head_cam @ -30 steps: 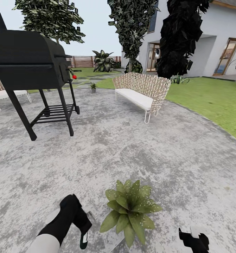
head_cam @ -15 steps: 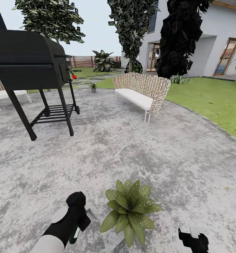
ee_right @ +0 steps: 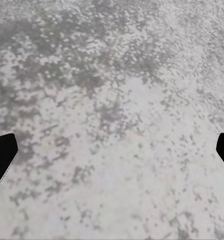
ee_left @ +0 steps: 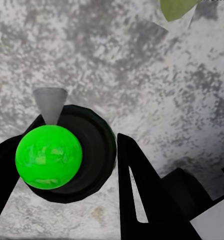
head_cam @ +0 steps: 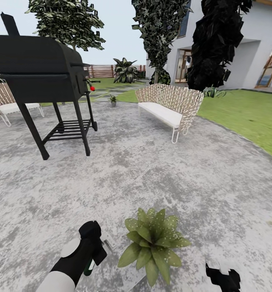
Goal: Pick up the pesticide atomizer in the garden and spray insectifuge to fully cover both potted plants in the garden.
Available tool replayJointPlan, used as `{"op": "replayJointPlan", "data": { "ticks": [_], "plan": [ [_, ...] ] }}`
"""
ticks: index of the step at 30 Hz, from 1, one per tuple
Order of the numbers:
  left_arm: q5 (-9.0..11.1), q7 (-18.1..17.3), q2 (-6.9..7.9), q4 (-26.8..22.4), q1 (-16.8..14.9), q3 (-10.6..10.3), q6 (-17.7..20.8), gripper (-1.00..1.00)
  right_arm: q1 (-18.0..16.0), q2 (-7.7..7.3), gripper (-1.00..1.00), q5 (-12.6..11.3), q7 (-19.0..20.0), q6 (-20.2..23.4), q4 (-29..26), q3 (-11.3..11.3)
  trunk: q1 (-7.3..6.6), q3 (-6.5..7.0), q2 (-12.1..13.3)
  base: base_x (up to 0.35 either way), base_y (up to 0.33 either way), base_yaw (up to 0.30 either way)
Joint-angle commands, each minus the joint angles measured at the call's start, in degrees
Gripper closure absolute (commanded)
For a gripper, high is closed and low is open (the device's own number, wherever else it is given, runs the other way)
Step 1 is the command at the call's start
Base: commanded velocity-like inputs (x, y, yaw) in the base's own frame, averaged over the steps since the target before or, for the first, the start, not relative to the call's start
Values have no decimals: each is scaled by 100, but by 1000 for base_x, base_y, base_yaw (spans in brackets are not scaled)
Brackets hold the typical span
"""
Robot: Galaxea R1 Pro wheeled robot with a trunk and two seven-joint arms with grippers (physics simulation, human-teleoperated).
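The patio (head_cam: pixel 160 170) is a round slab of mottled grey stone, rough and speckled, edged by smooth green lawn (head_cam: pixel 249 117). On it stand a black barrel-shaped grill (head_cam: pixel 40 69) on thin angled legs with a slatted lower shelf, and a wicker bench (head_cam: pixel 171 106) with a woven back and a flat white cushion. A second wicker chair (head_cam: pixel 8 101) sits behind the grill at the left.

Near the robot, a potted plant (head_cam: pixel 154 243) spreads a low rosette of broad, pointed, faintly speckled leaves. The other potted plant (head_cam: pixel 112 99) is small and far off at the patio's back edge, beyond the grill.

The left gripper (head_cam: pixel 96 253) hangs just left of the near plant, its black fingers (ee_left: pixel 142 190) closed against the sides of the bottle (ee_left: pixel 72 152). In the left wrist view the bottle is seen end-on: a round dark body, a glossy bright green cap and a grey cone-shaped nozzle sticking out sideways. In the head view a bit of dark green body with a white band shows below the gripper, so the long axis runs roughly upright, tilted a little, cap uppermost. A leaf tip lies near one corner of the wrist view.

The right gripper (head_cam: pixel 223 279) is low at the right, well apart from the plant; its two black fingertips (ee_right: pixel 2 155) stand wide apart over bare stone, holding nothing.
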Motion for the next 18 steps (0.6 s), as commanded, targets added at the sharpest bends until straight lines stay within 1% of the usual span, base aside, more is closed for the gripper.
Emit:
{"op": "replayJointPlan", "data": {
  "ticks": [1, 4, 9, 14, 16, 18],
  "plan": [
    [-54, -56, -2, -6, -4, 3, 25, 100, -1, -2, -100, 61, -30, -20, 10, -31, -1, -5, -2, 0, -215, 276],
    [-52, -60, -6, -8, -7, 13, 25, 100, -2, -2, -100, 61, -30, -20, 10, -31, -1, -5, -2, 5, -255, 151],
    [-45, -64, -21, -15, -12, -7, 25, 100, -3, -10, -100, 61, -30, -20, 10, -31, -1, -5, -2, 70, -271, 14],
    [-53, -65, -17, -17, -13, -16, 32, 100, 1, -10, -100, 61, -30, -20, 10, -31, -1, -5, -2, 7, -273, 16],
    [-57, -65, -16, -20, -13, -21, 33, 100, 0, -10, -100, 61, -30, -20, 10, -31, -1, -5, -2, -185, -181, 214],
    [-61, -65, -16, -24, -28, -30, 40, 100, -1, -10, -100, 61, -30, -20, 10, -31, -1, -5, -2, -224, -52, 261]
  ]
}}
